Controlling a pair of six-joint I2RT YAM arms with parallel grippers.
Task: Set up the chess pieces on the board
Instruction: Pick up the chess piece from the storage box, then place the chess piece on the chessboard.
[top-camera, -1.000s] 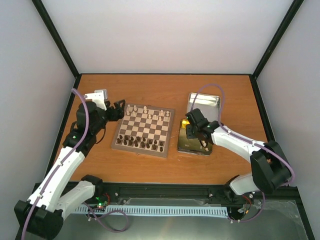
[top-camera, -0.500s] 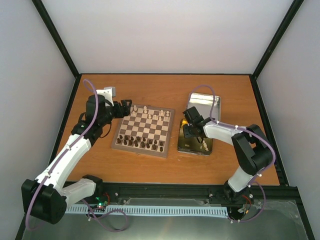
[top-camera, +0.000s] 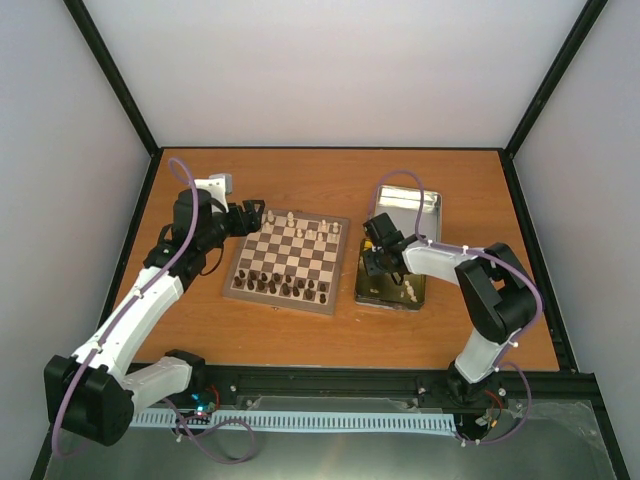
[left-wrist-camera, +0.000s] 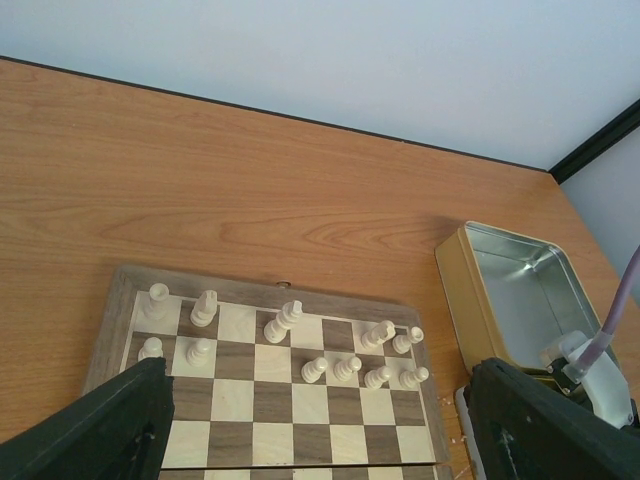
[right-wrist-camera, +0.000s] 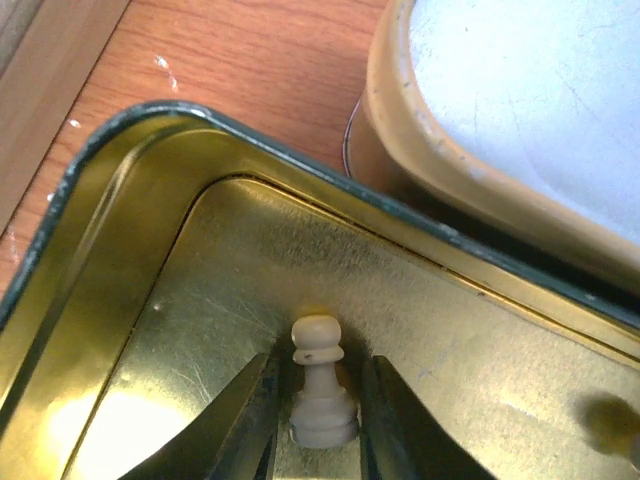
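Observation:
The board (top-camera: 288, 262) lies mid-table with cream-white chess pieces (top-camera: 300, 225) in its two far rows. Through the left wrist view, those pieces (left-wrist-camera: 288, 320) stand on the board (left-wrist-camera: 290, 400). My left gripper (top-camera: 250, 215) hovers at the board's far-left corner. It (left-wrist-camera: 318, 400) is open wide with nothing between its fingers. My right gripper (top-camera: 372, 262) reaches down into the gold tin (top-camera: 390, 285). It (right-wrist-camera: 320, 385) is shut on the base of a cream pawn (right-wrist-camera: 318, 340) lying on the tin floor (right-wrist-camera: 200, 330).
Dark brown pieces (top-camera: 280, 285) fill the board's near rows. A silver-lined tin (top-camera: 410, 212) sits just behind the gold one, and its wall (right-wrist-camera: 480, 180) is close to my right fingers. Another cream piece (top-camera: 410, 290) is in the gold tin.
My right gripper has shifted to the gold tin's left side and its jaws have narrowed onto the pawn. The left arm swung in toward the board's corner, then held still.

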